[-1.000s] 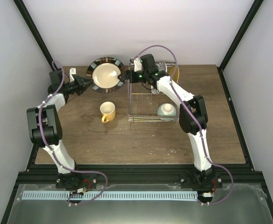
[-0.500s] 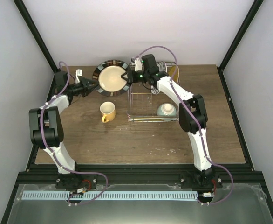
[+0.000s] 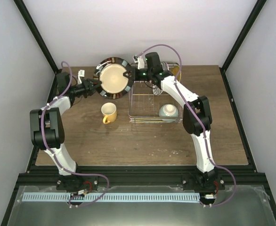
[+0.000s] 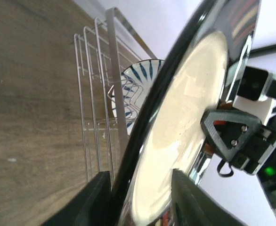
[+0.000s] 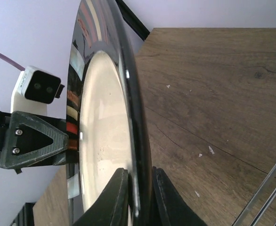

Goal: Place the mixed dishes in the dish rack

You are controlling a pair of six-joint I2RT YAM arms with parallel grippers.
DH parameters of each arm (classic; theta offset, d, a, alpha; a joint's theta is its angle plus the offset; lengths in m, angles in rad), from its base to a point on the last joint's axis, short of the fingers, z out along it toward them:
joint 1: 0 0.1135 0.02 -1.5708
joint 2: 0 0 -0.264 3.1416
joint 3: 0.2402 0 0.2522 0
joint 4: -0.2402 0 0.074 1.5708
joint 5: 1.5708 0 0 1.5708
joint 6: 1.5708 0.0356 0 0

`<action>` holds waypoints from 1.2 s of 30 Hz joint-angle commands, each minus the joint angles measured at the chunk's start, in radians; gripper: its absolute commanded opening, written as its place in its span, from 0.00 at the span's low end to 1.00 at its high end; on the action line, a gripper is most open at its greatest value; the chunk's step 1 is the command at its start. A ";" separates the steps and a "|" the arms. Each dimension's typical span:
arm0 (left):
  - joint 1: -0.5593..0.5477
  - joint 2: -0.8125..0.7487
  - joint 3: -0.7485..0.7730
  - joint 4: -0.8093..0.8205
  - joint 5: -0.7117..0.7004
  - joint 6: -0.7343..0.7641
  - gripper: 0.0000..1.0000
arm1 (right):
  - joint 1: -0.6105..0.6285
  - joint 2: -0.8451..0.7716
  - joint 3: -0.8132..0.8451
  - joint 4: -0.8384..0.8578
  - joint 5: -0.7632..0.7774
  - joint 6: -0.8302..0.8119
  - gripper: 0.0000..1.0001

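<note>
The dark-rimmed, tan-centred plate [image 3: 113, 78] hangs face up above the table, just left of the dish rack [image 3: 142, 101]. My right gripper [image 3: 128, 75] is shut on its right rim; in the right wrist view the fingers [image 5: 121, 193] pinch the plate [image 5: 100, 122]. My left gripper [image 3: 96, 85] is open, its jaws standing apart around the plate's left rim [image 4: 185, 108]. A pale green bowl [image 3: 168, 111] sits in the rack's near right corner. A white striped plate [image 4: 140, 77] stands in the rack [image 4: 114, 70]. The yellow mug [image 3: 109, 113] stands on the table, left of the rack.
A yellow-orange plate [image 3: 176, 71] leans at the rack's far right corner. Black frame posts [image 3: 34, 33] rise at the back corners of the wooden table [image 3: 128, 141]. My right forearm crosses over the rack's back half.
The right gripper has closed on the plate's right rim. The left gripper, shut on the plate before, has opened. The plate shifted right, toward the rack.
</note>
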 commanded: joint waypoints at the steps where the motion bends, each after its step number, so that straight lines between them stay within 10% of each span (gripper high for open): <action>1: -0.011 -0.032 0.056 -0.064 0.013 0.072 0.45 | 0.015 -0.035 0.023 0.006 0.075 -0.113 0.01; 22: 0.043 -0.048 0.183 -0.372 -0.195 0.326 0.83 | 0.012 -0.136 0.081 0.035 0.399 -0.165 0.01; 36: 0.093 -0.058 0.164 -0.381 -0.232 0.343 0.87 | 0.011 -0.246 0.071 0.032 0.659 -0.165 0.01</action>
